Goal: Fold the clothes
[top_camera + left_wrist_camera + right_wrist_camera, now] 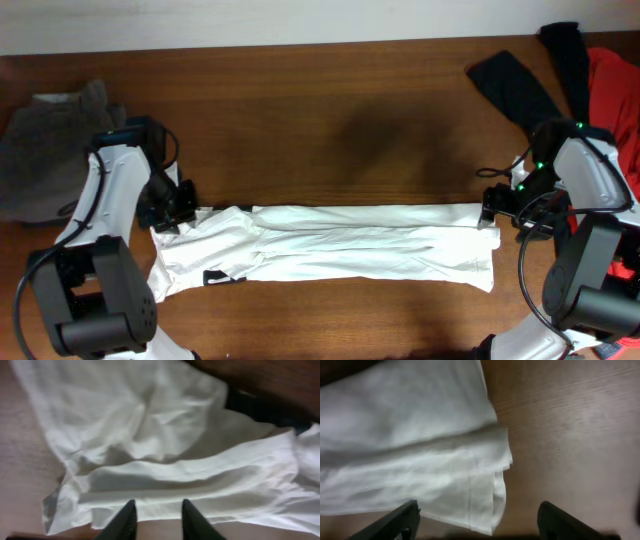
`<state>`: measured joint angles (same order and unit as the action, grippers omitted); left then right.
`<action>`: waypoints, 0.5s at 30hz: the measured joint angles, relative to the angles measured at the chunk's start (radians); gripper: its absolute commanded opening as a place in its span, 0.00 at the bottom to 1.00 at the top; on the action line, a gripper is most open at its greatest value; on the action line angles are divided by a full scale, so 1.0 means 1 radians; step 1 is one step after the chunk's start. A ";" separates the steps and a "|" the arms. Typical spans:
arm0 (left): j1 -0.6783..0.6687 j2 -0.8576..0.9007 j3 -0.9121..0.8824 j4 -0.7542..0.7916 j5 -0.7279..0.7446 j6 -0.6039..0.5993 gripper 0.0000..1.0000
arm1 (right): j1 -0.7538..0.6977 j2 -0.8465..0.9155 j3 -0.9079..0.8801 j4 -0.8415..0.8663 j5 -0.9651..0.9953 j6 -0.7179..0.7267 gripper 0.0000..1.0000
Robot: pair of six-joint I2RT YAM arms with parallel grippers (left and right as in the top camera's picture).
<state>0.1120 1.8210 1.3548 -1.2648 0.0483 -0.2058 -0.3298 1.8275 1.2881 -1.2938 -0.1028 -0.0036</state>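
Observation:
The white T-shirt (330,245) lies on the wooden table (330,120) as a long folded strip running left to right. My left gripper (170,215) hovers over its rumpled left end. In the left wrist view the shirt (175,460) fills the frame, and the left gripper (158,502) is slightly open at the cloth's near edge with nothing between its fingers. My right gripper (492,208) is at the strip's right end. In the right wrist view the right gripper (479,507) stands wide open above the shirt's corner (492,510), not touching it.
A black garment (520,85) and an orange-red one (612,85) lie at the back right, close behind the right arm. A grey cloth (50,140) is heaped at the far left, beside the left arm.

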 measured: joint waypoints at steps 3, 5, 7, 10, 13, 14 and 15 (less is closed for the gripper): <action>-0.028 0.000 0.000 0.020 0.004 0.000 0.32 | -0.032 0.000 -0.061 0.060 -0.035 -0.006 0.80; -0.046 0.000 0.000 0.027 0.005 0.000 0.32 | -0.064 0.000 -0.088 0.097 -0.062 -0.009 0.80; -0.064 0.000 0.000 0.035 0.005 0.000 0.32 | -0.103 0.000 -0.109 0.122 -0.097 -0.026 0.80; -0.071 0.000 -0.012 0.063 0.004 0.000 0.32 | -0.129 0.000 -0.116 0.129 -0.132 -0.044 0.81; -0.071 0.000 -0.060 0.092 -0.007 -0.001 0.33 | -0.134 0.000 -0.116 0.129 -0.161 -0.055 0.83; -0.071 0.000 -0.076 0.105 -0.010 -0.001 0.32 | -0.134 0.000 -0.116 0.129 -0.170 -0.057 0.83; -0.071 0.000 -0.094 0.117 -0.014 -0.001 0.32 | -0.134 0.000 -0.117 0.129 -0.174 -0.059 0.83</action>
<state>0.0410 1.8210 1.2610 -1.1477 0.0345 -0.2066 -0.4633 1.8275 1.1709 -1.1652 -0.2764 -0.0624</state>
